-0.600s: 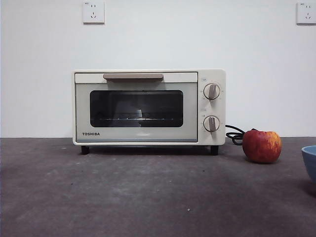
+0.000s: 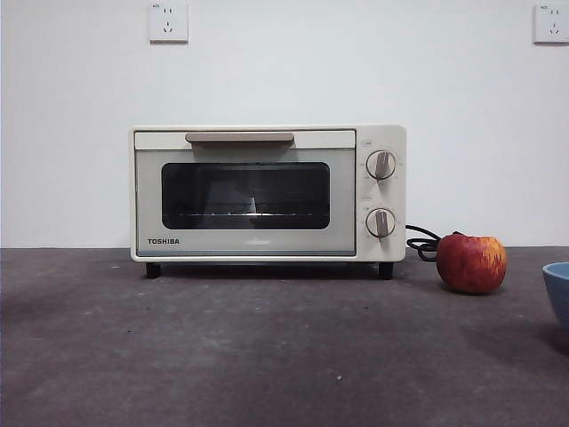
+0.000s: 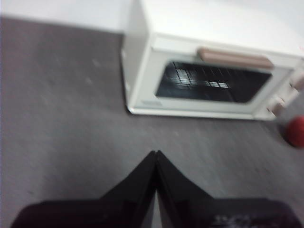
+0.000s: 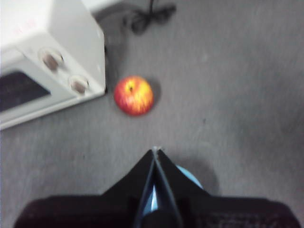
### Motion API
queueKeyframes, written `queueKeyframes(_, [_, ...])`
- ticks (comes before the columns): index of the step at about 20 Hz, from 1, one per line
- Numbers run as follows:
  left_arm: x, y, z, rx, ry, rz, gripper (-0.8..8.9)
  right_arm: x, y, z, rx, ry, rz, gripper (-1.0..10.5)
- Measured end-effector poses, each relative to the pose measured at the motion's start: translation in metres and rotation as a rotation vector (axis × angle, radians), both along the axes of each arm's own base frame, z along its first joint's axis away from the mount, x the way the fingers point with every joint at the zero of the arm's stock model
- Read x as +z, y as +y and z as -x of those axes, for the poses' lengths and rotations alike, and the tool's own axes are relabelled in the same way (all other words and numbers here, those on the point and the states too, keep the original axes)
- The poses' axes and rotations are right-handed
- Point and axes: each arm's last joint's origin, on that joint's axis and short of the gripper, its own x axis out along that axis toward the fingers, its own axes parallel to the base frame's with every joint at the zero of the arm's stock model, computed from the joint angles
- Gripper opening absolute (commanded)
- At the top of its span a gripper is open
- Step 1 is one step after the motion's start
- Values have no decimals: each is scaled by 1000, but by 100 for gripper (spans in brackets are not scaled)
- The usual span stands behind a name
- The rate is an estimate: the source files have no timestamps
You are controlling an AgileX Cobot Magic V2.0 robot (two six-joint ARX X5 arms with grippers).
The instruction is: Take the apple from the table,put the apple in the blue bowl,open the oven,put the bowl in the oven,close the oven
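The red apple [image 2: 471, 263] with yellow streaks rests on the dark grey table [image 2: 267, 356], just right of the cream oven [image 2: 267, 193], whose glass door is closed. Only a sliver of the blue bowl [image 2: 558, 289] shows at the front view's right edge. In the right wrist view the apple [image 4: 134, 95] lies ahead of my right gripper [image 4: 155, 152], which is shut, empty, and hovers over the bowl [image 4: 190, 178]. My left gripper [image 3: 156, 154] is shut and empty, high above the table in front of the oven [image 3: 209, 76]. Neither arm appears in the front view.
A black cord [image 2: 425, 243] coils behind the apple beside the oven. A white wall with two sockets [image 2: 169, 21] stands behind. The oven has a beige bar handle [image 2: 239, 138] and two knobs [image 2: 380, 165].
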Motion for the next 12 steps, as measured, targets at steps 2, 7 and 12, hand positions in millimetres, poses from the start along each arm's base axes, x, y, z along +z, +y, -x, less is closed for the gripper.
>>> queueKeyframes(2, [5, -1, -7, -32, 60, 16, -5, 1, 0, -11, 15, 42, -10, -2])
queueKeyframes(7, [18, -2, -24, -67, 214, 25, -5, -10, 2, -41, 118, 188, -83, -2])
queueKeyframes(12, [12, -3, -29, -126, 286, 22, -5, -26, 4, -74, 319, 233, -95, 2])
